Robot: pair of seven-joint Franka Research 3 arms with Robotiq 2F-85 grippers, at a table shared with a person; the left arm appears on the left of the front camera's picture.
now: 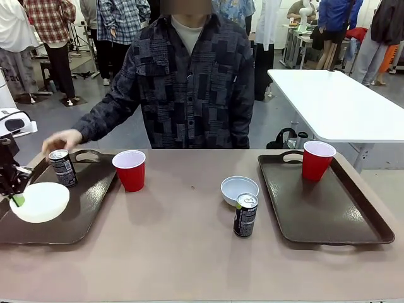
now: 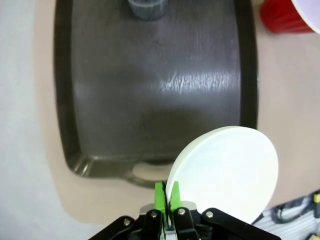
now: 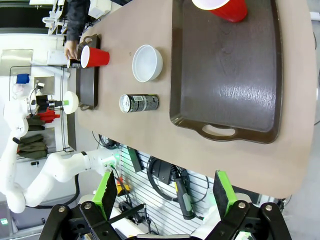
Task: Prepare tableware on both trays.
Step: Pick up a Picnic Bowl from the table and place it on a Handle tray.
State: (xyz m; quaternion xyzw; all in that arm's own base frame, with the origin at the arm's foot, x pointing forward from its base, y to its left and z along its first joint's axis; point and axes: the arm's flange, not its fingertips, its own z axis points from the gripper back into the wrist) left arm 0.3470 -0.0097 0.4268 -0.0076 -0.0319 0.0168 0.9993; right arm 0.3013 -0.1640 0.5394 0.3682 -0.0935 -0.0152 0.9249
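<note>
One thin rim pinch is all my left hand (image 2: 166, 192) has on the cream bowl (image 2: 225, 175), tilted over the near handle end of the left tray (image 2: 125, 75), so I fear it could slip or land on the rim; my right hand (image 3: 165, 195) hangs wide, empty.

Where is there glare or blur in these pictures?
Left wrist view: glare streak on the left tray, can at the top edge blurred, bowl sharp. Right wrist view: glare patch on the right tray. Front view: sharp, evenly lit.
</note>
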